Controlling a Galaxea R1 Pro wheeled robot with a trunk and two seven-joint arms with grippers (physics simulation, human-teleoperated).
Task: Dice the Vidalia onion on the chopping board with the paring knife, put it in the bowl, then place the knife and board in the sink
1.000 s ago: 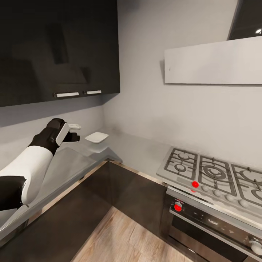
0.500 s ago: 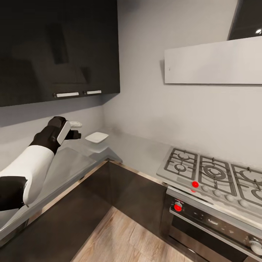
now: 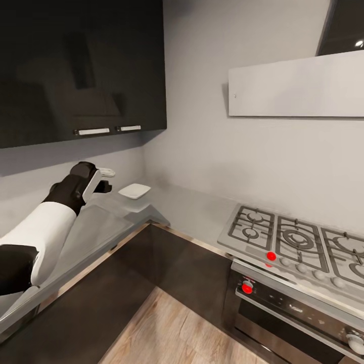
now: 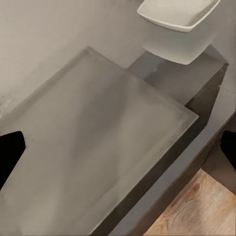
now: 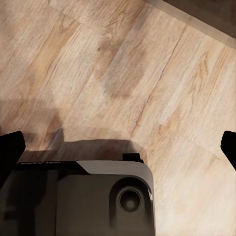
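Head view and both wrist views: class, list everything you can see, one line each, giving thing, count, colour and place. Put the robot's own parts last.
bowl: one, white, on the countertop near the corner.
chopping board: one, grey, flat on the countertop beside the bowl.
countertop: one, grey, L-shaped along both walls.
wall cabinet: one, black, two light handles, upper left.
hob: one, silver with dark grates, right side.
oven: one, dark with red-marked knobs, under the hob.
range hood: one, light grey, above the hob.
floor: wood, light brown.
left claw: one, black and white, open, raised over the board.
right claw: one, black tips, open, over the floor.
robot base: one, grey and black, below the right claw.
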